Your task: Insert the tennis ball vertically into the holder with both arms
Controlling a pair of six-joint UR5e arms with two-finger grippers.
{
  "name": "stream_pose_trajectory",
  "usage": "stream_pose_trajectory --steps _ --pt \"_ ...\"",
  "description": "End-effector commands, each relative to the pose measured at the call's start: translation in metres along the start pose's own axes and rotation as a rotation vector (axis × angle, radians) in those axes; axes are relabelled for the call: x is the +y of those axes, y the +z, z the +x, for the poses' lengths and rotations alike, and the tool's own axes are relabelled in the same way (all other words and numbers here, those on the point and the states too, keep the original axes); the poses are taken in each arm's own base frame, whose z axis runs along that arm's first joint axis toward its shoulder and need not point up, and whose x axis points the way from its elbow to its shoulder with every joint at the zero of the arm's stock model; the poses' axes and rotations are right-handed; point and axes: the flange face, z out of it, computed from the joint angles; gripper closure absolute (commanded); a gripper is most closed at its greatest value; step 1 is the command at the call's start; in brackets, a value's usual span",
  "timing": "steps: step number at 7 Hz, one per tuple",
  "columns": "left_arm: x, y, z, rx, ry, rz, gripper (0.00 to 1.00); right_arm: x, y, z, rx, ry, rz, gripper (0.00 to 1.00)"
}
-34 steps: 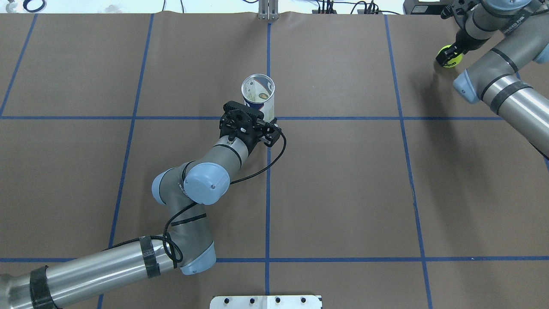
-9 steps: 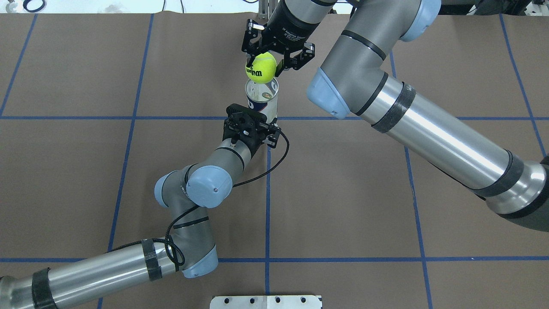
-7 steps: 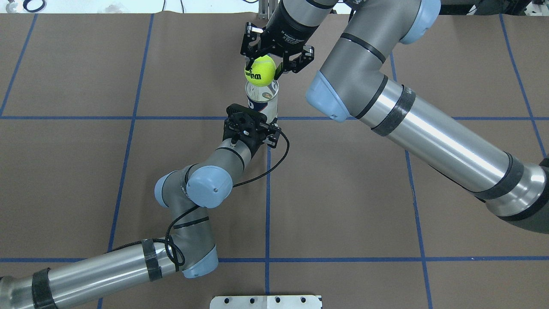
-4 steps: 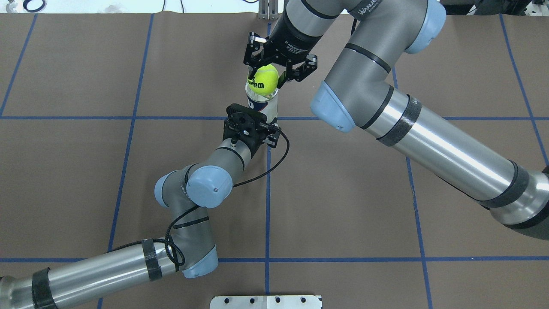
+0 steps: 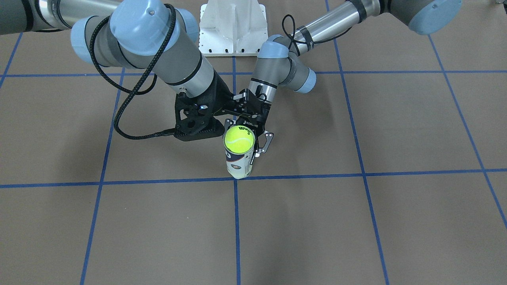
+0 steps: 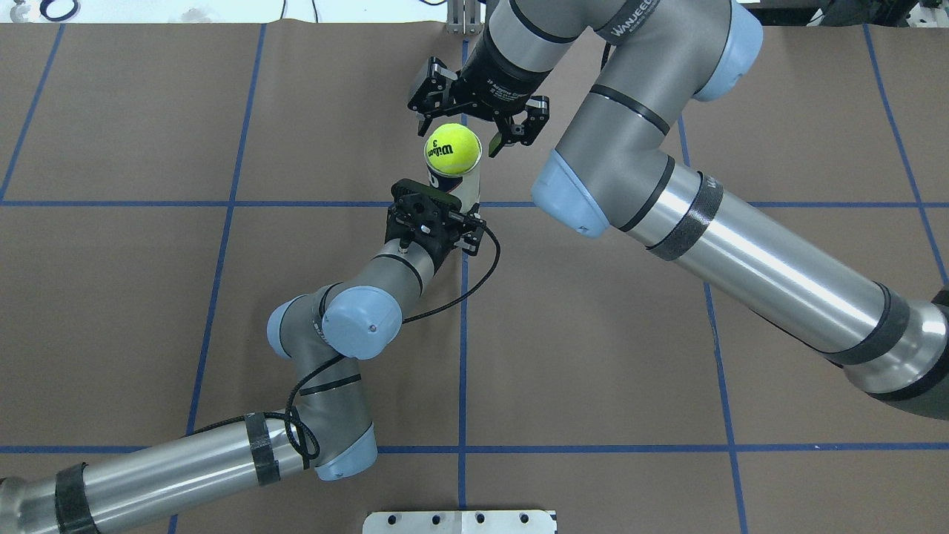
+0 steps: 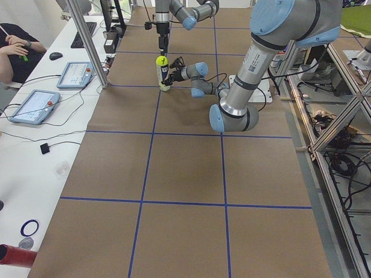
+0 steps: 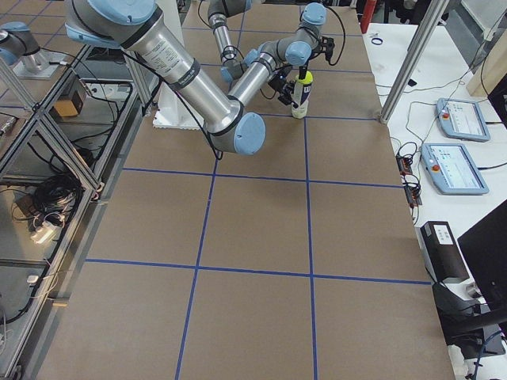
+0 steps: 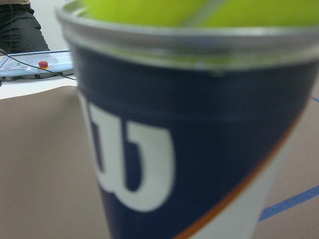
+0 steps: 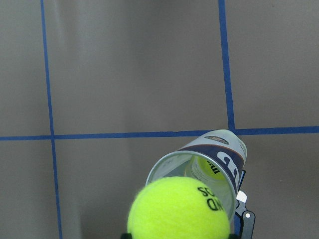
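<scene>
One big table fills the middle of the room. It has brown paper on it, and blue lines cut the paper into big squares. In the side view from the left, a white bench runs along the far side of the table, with two flat screens on it. A white plate sits at the robot's edge of the table. Seen from above, the left arm comes in from the left, bends, and reaches to the middle of the table. The left gripper is low down and pinches the side of the holder. The holder stands close to where two blue lines cross. It stands straight up, so its long side goes up and down, its bottom is on the paper and its open mouth points at the ceiling. The left wrist camera is very close to it and shows the blue label with the big white W. A yellow tennis ball sits in the mouth of the holder, with its top half sticking out. The right wrist camera shows a second ball deep inside the holder. The right gripper hangs just above the top ball. Its fingers are spread wide and do not touch the ball. The right arm comes in from the right.
</scene>
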Motion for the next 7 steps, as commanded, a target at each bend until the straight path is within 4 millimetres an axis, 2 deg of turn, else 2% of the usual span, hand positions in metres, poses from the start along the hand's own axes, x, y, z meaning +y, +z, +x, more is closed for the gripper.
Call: stream_pose_trajectory --steps 1,2,3,6,7 --pt "0.0 0.0 0.0 0.0 0.0 0.0 0.28 0.001 -0.001 -0.002 -0.004 -0.004 0.0 0.01" --pt "0.002 0.001 -0.001 -0.002 0.004 -0.003 0.18 0.002 -0.002 -0.003 -0.006 -0.006 0.001 0.01" --pt "0.003 0.001 -0.003 -0.009 0.009 -0.003 0.02 0.003 -0.004 -0.004 -0.009 -0.009 0.002 0.01" --pt "0.005 0.001 -0.004 -0.007 0.009 -0.008 0.01 0.007 -0.013 -0.006 -0.022 -0.019 0.01 0.01" --pt "0.005 0.001 -0.004 -0.008 0.01 -0.009 0.01 0.008 -0.018 -0.008 -0.029 -0.025 0.018 0.04"
